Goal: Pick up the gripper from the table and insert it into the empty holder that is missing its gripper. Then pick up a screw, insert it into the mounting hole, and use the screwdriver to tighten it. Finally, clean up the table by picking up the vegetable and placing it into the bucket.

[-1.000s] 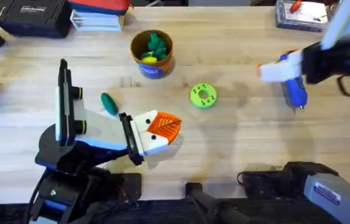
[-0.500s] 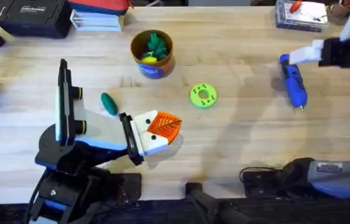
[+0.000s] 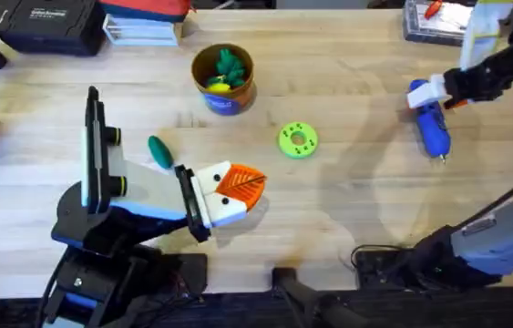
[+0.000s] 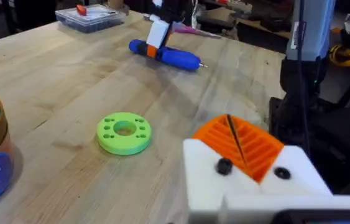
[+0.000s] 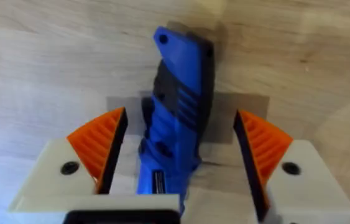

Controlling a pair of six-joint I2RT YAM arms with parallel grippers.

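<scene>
Now right end effector (image 5: 178, 158) (wide open) straddles screwdriver (image 5: 178, 118).

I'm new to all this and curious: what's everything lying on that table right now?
screwdriver: one, blue, flat on the table's right side, between the right gripper's open fingers.
bucket: one, brown-orange with blue band, far centre, toys inside.
vegetable: one, dark green, left of centre.
green disc: one, bright green, centre.
clear box: one, far right corner.
black case: one, far left corner.
left gripper: white with orange pads, shut, near the front.
right gripper: white with orange pads, straddling the screwdriver.
</scene>
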